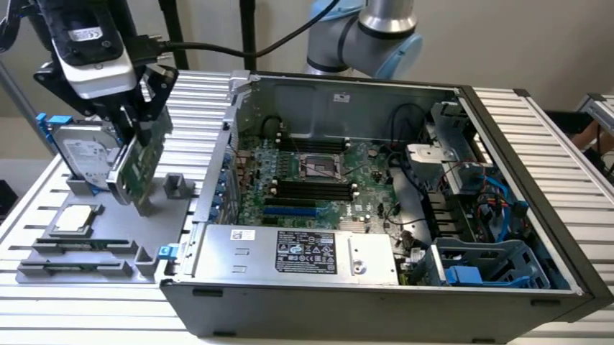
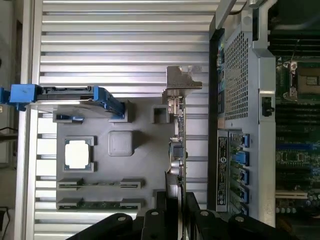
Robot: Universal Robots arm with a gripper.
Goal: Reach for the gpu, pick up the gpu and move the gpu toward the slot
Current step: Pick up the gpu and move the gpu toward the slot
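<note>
The gpu [image 1: 144, 164] is a thin green card standing on edge over the grey fixture [image 1: 144, 237] at the exterior view's left. My gripper [image 1: 142, 115] comes down on its top edge, with the black fingers [image 2: 156, 220] pressed against both faces of the card. In the wrist view the gpu [image 2: 179, 150] shows edge-on, with its silver bracket [image 2: 181, 82] at the far end. Its lower corner sits close to a grey stand block [image 1: 178, 188]; I cannot tell whether they touch. The blue slot [image 1: 287, 213] lies on the motherboard inside the open computer case [image 1: 384, 302].
A grey hard drive with blue rails [image 1: 85, 154] stands in the fixture just beside the gpu. A square silver processor chip [image 1: 77, 219] and two memory sticks [image 1: 77, 246] lie in front. The case's side wall [image 1: 230, 144] stands between the fixture and the motherboard.
</note>
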